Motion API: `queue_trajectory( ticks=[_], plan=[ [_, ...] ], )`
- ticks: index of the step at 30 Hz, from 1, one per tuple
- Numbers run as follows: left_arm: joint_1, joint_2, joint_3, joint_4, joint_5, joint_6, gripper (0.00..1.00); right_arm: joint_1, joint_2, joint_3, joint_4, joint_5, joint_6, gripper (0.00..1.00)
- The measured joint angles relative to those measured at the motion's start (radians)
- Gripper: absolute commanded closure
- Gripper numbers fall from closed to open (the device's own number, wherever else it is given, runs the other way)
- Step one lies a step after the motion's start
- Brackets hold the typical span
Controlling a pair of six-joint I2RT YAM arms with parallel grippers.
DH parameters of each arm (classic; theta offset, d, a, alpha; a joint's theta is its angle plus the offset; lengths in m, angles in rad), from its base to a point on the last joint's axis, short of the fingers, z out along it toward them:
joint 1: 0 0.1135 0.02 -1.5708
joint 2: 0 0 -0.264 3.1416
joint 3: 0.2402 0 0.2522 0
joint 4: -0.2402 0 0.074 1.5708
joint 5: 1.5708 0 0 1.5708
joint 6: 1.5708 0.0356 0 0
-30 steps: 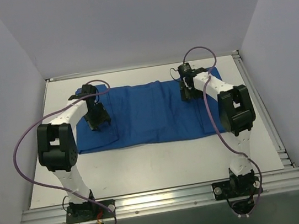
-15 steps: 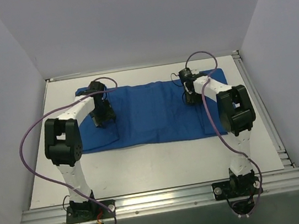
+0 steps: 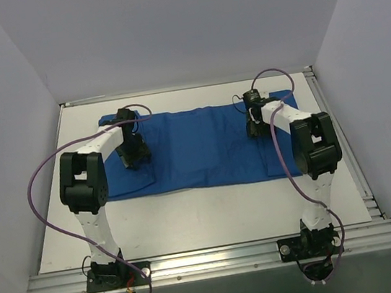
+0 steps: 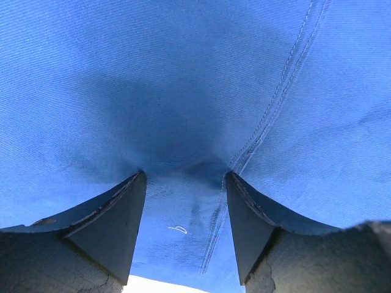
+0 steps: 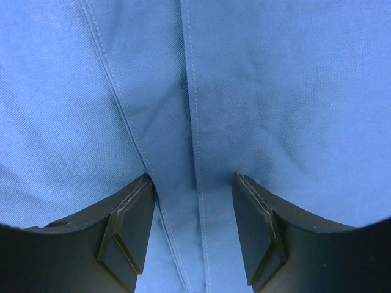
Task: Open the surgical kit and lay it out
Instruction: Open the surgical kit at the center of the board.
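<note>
The surgical kit shows only as its deep-blue cloth drape, spread flat across the back half of the table; whatever it wraps is hidden. My left gripper stands over the drape's left part. In the left wrist view it is open, its tips down on the cloth with a stitched hem running between them. My right gripper is over the drape's right part. It is open too, its tips astride two overlapping hemmed edges of the cloth.
The white table lies bare in front of the drape, and a strip of it shows just past the cloth's edge at my left gripper. Grey walls close in the left, back and right sides. A metal rail carries both arm bases.
My left arm has swung inward, carrying its gripper a little right and toward the back. My right gripper has shifted slightly to the right. The drape's end flaps have shifted a little to the right.
</note>
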Motion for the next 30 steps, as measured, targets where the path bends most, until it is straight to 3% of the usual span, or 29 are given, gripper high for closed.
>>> queue_trajectory(
  ticks=[3, 6, 7, 8, 16, 22, 24, 27, 28, 29, 30],
  plan=[
    [0.002, 0.0, 0.0, 0.0, 0.003, 0.0, 0.38, -0.009, 0.0, 0.0, 0.001, -0.004, 0.001, 0.56],
    [0.007, 0.002, 0.0, -0.001, 0.004, 0.0, 0.4, -0.02, 0.0, 0.0, -0.006, 0.003, 0.002, 0.79],
    [0.009, 0.002, 0.0, -0.001, 0.007, -0.001, 0.41, -0.025, 0.0, 0.0, -0.011, 0.007, 0.002, 0.94],
    [0.011, 0.002, 0.0, -0.002, 0.009, -0.001, 0.41, -0.03, 0.0, 0.001, -0.014, 0.012, 0.001, 1.0],
    [0.021, 0.005, 0.0, -0.005, 0.019, -0.003, 0.44, -0.064, 0.0, 0.084, -0.141, 0.236, -0.006, 1.0],
    [0.023, 0.006, 0.007, -0.018, 0.018, -0.003, 0.46, -0.23, 0.0, 0.178, -0.216, 0.511, -0.05, 1.0],
    [0.023, 0.006, 0.01, -0.024, 0.018, -0.003, 0.41, -0.298, -0.008, 0.19, -0.216, 0.562, -0.063, 0.89],
    [0.021, 0.006, 0.02, -0.038, 0.021, -0.001, 0.3, -0.371, -0.025, 0.192, -0.227, 0.581, -0.067, 0.45],
    [0.02, 0.006, 0.025, -0.045, 0.02, -0.001, 0.29, -0.379, -0.028, 0.2, -0.242, 0.581, -0.072, 0.21],
    [0.018, 0.006, 0.028, -0.05, 0.02, 0.0, 0.28, -0.378, -0.028, 0.215, -0.259, 0.579, -0.068, 0.13],
    [0.016, 0.006, 0.031, -0.055, 0.018, 0.0, 0.28, -0.37, -0.028, 0.233, -0.272, 0.576, -0.073, 0.11]
  ],
)
